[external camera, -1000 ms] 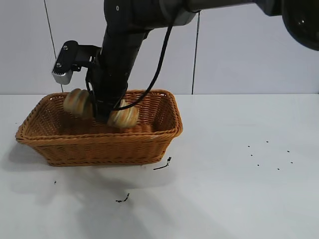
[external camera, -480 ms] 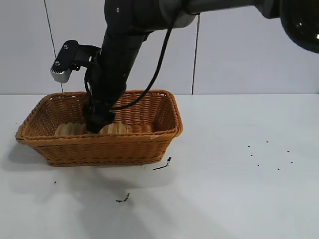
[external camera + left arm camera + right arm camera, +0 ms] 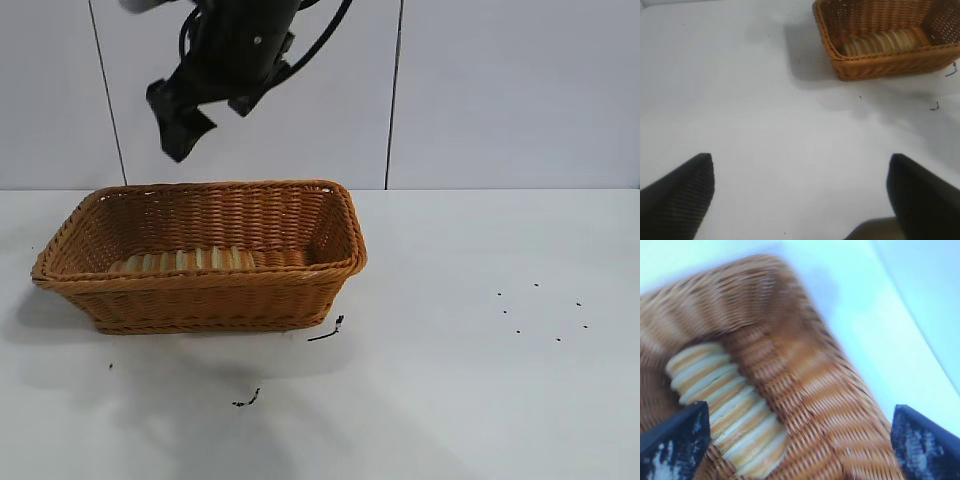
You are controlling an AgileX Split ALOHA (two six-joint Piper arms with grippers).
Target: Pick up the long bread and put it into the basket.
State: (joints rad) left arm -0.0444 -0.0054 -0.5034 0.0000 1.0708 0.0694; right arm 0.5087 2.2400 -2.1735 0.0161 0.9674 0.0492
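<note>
The long bread (image 3: 185, 260) lies flat on the bottom of the basket (image 3: 200, 300), toward its left end, its striped ridges showing above the front rim. My right gripper (image 3: 185, 130) hangs open and empty well above the basket's left half. In the right wrist view the bread (image 3: 725, 405) lies free on the wicker floor (image 3: 815, 390), far below the open right gripper (image 3: 799, 412). My left gripper (image 3: 799, 165) is open and empty over bare table, away from the basket (image 3: 890, 65) and the bread (image 3: 880, 42); it does not show in the exterior view.
The basket stands at the left of a white table (image 3: 480, 380), near a pale back wall. Small dark scraps (image 3: 325, 331) lie on the table in front of the basket, and a few specks (image 3: 540, 310) lie to the right.
My right gripper lowered the bread to the basket floor, let it go, and rose high above the basket. The bread now lies still inside.
</note>
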